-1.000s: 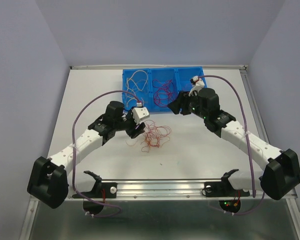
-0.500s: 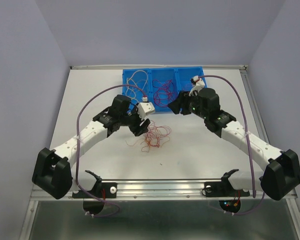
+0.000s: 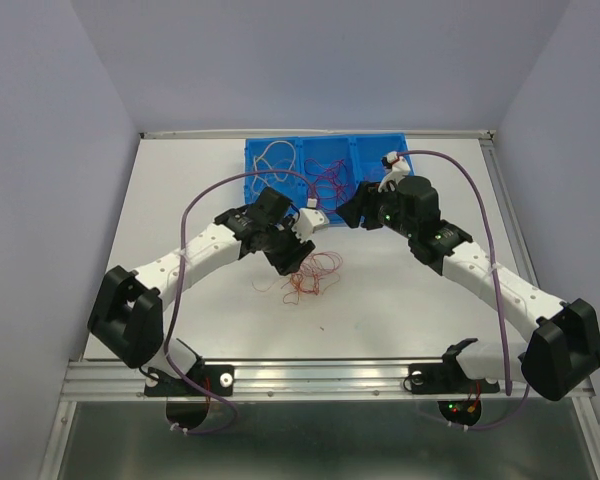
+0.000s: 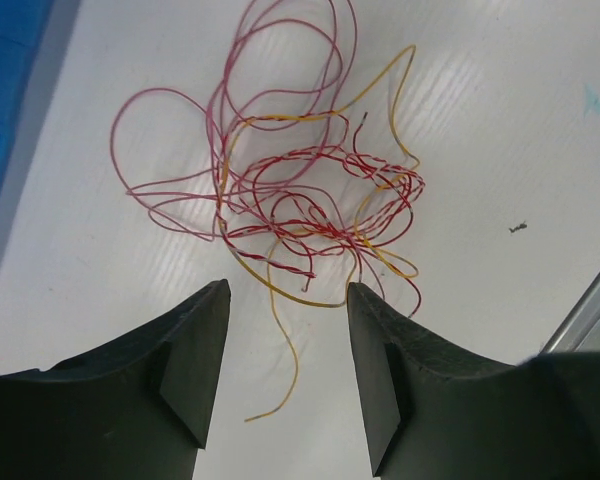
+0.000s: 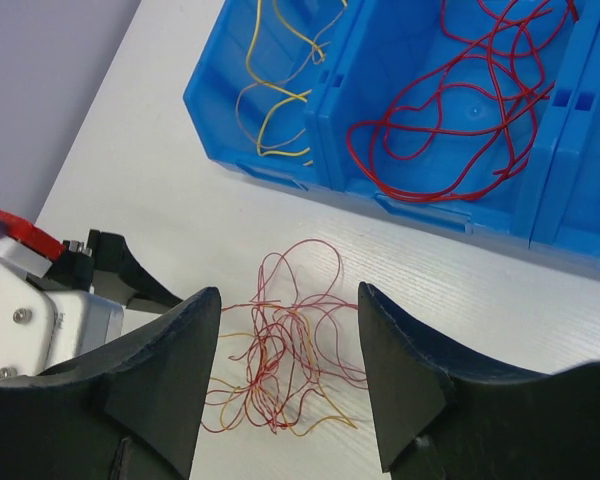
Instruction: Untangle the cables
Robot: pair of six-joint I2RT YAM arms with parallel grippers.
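Observation:
A loose tangle of dark red, pink and orange-yellow cables (image 3: 305, 275) lies on the white table in front of the blue bin (image 3: 280, 190). My left gripper (image 3: 292, 254) is open and empty at the tangle's upper left edge. In the left wrist view the tangle (image 4: 300, 190) lies just beyond the open gripper (image 4: 288, 290), and one orange strand trails between the jaws. My right gripper (image 3: 350, 212) is open and empty, raised near the bin's front. In its view the tangle (image 5: 280, 370) shows between the open gripper's (image 5: 288, 295) jaws.
The bin (image 5: 430, 205) has three compartments. Cream-yellow wires (image 5: 275, 90) lie in the left one and red wires (image 5: 460, 100) in the middle one. A metal rail (image 3: 320, 375) runs along the table's near edge. A small dark speck (image 4: 518, 229) lies in front of the tangle.
My left gripper has moved a little and turned at the tangle's upper left edge. The right arm and the tangle have not moved.

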